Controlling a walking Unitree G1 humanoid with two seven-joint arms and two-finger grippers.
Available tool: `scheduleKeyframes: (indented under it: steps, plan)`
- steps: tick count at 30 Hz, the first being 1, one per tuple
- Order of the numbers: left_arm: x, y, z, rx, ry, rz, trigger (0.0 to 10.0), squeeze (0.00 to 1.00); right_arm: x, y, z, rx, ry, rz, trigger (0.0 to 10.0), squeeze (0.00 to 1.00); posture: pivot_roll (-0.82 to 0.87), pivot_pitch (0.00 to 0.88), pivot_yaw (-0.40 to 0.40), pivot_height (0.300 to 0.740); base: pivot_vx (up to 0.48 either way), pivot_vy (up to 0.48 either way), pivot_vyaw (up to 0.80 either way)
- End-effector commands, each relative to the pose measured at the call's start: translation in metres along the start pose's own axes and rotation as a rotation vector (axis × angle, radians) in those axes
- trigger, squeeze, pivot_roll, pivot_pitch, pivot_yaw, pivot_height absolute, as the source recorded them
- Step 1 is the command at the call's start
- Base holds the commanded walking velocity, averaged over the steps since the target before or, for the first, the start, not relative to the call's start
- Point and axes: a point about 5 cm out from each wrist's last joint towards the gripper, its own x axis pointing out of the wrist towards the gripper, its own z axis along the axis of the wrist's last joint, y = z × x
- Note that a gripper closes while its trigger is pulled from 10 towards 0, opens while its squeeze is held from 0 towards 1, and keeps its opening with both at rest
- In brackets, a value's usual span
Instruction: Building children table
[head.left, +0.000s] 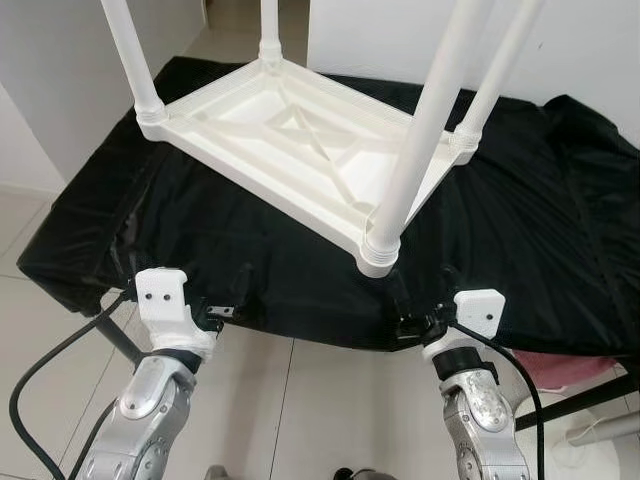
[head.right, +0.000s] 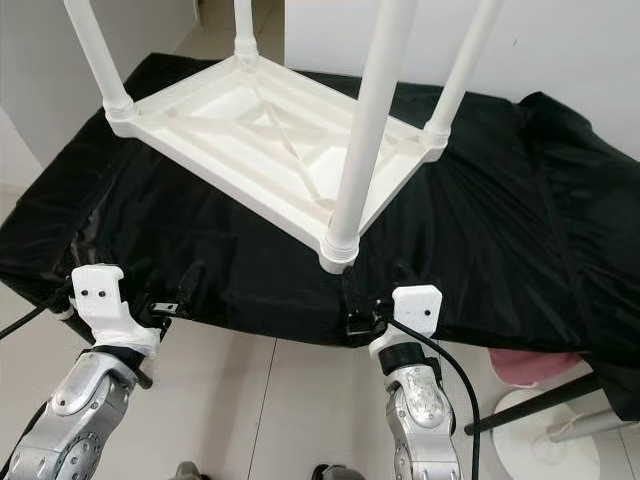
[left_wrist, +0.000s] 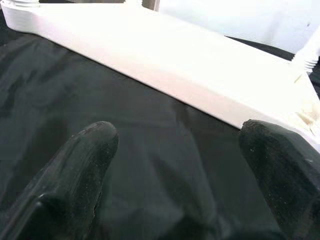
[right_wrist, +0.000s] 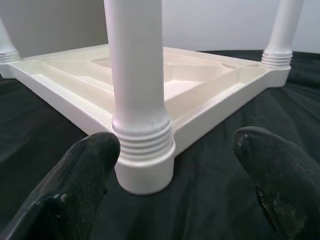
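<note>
Table: white plastic children's table (head.left: 300, 140) lies upside down on black cloth (head.left: 540, 220) (four legs up).
Left gripper (left_wrist: 175, 165): fingers spread, near table's edge.
Right gripper (right_wrist: 175, 165): fingers apart, facing nearest white leg (right_wrist: 137, 75).

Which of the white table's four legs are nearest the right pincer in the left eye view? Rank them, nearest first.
From the right pincer:
1. Near right leg, at the corner just ahead of it.
2. Far right leg, further back on the same side.
3. Far middle leg and left leg: too close to call.
</note>
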Motion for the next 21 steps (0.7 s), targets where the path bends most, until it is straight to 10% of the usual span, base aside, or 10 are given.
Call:
scheduleKeyframes:
  steps: [1, 21]
  plan:
    - [-0.0031, -0.0029, -0.0006, 0.005, 0.005, -0.080, 10.0, 0.00, -0.0029, -0.0003, -0.0003, 0.007, 0.012, 0.007, 10.0, 0.00, 0.06, 0.134, -0.042, 0.740, 0.247, 0.000, 0.00]
    - [-0.0068, -0.0059, 0.0006, -0.009, 0.001, -0.073, 10.0, 0.00, -0.0054, 0.0049, -0.0017, 0.014, 0.039, 0.128, 10.0, 0.00, 0.07, 0.146, -0.048, 0.740, 0.158, 0.000, 0.00]
